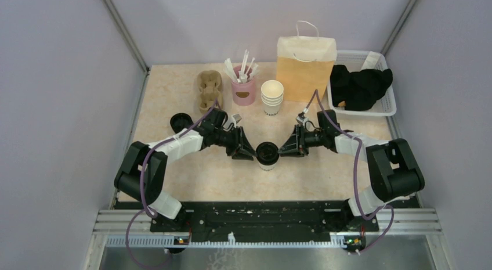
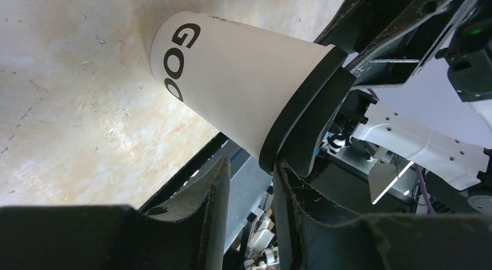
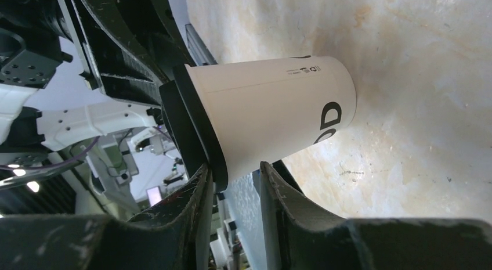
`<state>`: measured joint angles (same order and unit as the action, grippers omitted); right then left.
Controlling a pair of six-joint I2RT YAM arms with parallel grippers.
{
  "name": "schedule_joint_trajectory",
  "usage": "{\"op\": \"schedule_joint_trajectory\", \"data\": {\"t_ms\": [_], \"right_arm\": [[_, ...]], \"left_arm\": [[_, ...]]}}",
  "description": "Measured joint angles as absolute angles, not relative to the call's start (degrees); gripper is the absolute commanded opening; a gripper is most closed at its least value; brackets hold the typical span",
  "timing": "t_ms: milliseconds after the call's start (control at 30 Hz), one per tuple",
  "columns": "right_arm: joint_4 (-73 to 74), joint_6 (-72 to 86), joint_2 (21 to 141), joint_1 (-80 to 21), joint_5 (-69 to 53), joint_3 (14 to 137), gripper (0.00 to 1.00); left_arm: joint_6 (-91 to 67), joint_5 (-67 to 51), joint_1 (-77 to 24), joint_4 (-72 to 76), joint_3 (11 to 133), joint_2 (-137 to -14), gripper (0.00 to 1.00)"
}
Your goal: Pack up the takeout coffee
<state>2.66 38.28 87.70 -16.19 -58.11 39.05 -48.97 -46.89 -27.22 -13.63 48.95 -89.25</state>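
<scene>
Your left fingers [image 2: 203,200] and right fingers [image 3: 191,212] stand narrowly parted. Each pair straddles the rim of the black lid [image 1: 267,149] from opposite sides; whether they bite cannot be told. The coffee cup [image 1: 267,164] stands upright, axis vertical, mid worktop [image 1: 203,177], between both arms, neither nearer. Any lift must go straight up.

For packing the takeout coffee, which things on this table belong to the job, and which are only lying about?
Belong to the job: lidded cup in the middle; paper bag; probably the cardboard cup carrier.
Lying about: stack of lidless cups; pink pot of sticks; basket with black cloth. The black round thing beside the left arm: lid or lidded cup, cannot tell.
</scene>
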Motion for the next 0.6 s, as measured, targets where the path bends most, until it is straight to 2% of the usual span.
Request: {"op": "schedule_joint_trajectory", "data": {"t_ms": [167,300,600], "right_arm": [[1.7,39.4,89.5,-15.7,-60.1,39.4,0.33],[9.8,34.8,88.3,-16.2,-56.5,43.3,0.40],[23.6,27.3,87.6,-16.6,-50.2,50.9,0.52]], "left_arm": [[-49.8,-47.0,-27.2,-10.8,46.9,-88.2,0.40],[-49.4,-44.8,-27.6,-12.6,47.3,-87.1,0.51],[-46.9,-38.0,-28.2,-21.7,51.7,-84.7,0.61]]}}
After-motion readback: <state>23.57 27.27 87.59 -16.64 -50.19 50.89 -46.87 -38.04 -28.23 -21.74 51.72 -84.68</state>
